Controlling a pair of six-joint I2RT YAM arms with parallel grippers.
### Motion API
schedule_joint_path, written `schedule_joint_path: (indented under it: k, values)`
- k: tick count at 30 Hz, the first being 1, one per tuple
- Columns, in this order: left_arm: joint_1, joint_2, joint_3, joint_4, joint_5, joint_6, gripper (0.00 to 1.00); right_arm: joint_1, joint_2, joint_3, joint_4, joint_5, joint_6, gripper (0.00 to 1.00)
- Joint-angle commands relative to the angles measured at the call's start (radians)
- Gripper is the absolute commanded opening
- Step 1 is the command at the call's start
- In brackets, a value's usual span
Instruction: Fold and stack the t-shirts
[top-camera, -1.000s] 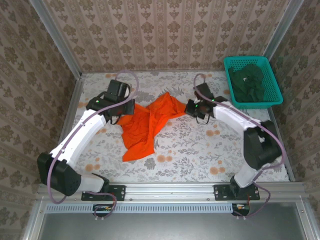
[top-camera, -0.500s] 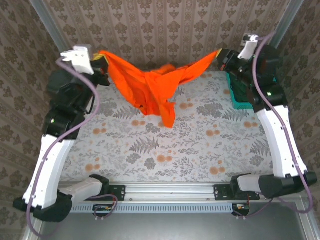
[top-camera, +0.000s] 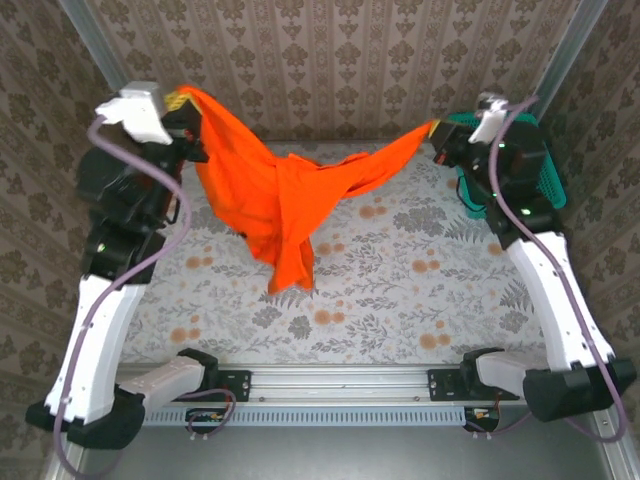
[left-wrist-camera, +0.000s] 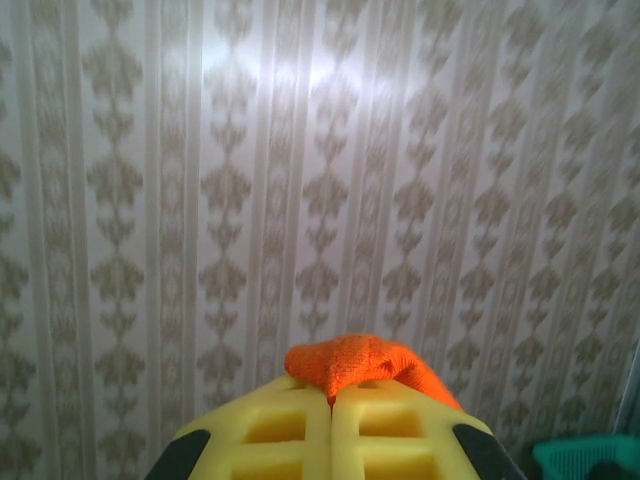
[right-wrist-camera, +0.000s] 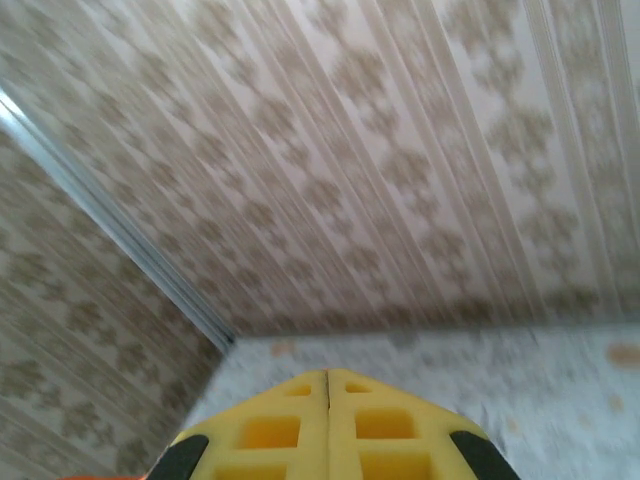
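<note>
The bright orange t-shirt (top-camera: 280, 195) hangs in the air above the table, stretched between both arms, its loose middle drooping toward the floral tabletop. My left gripper (top-camera: 183, 98) is raised at the upper left and shut on one end of the shirt; a fold of orange fabric (left-wrist-camera: 362, 366) pokes out between its closed yellow fingers (left-wrist-camera: 275, 430). My right gripper (top-camera: 437, 130) is raised at the upper right and holds the other end; its yellow fingers (right-wrist-camera: 385, 425) are pressed together. Dark green t-shirts (top-camera: 500, 170) lie bunched in the basket.
The teal mesh basket (top-camera: 548, 180) stands at the table's back right, partly behind the right arm. Patterned walls close in the back and both sides. The floral tabletop (top-camera: 400, 280) lies below the hanging shirt.
Both arms lifted the orange shirt off the table and spread apart. Since half a second ago the shirt has swung nearer and hangs lower in the middle.
</note>
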Motion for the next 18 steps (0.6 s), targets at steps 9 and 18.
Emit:
schedule_joint_path:
  k: [9, 18]
  values:
    - [0.033, 0.107, -0.441, -0.321, 0.163, -0.217, 0.00, -0.105, 0.051, -0.504, -0.113, 0.175, 0.289, 0.40]
    - [0.031, 0.017, -0.652, -0.523, 0.111, -0.311, 0.00, 0.079, 0.383, -0.268, -0.122, 0.058, 0.295, 0.53]
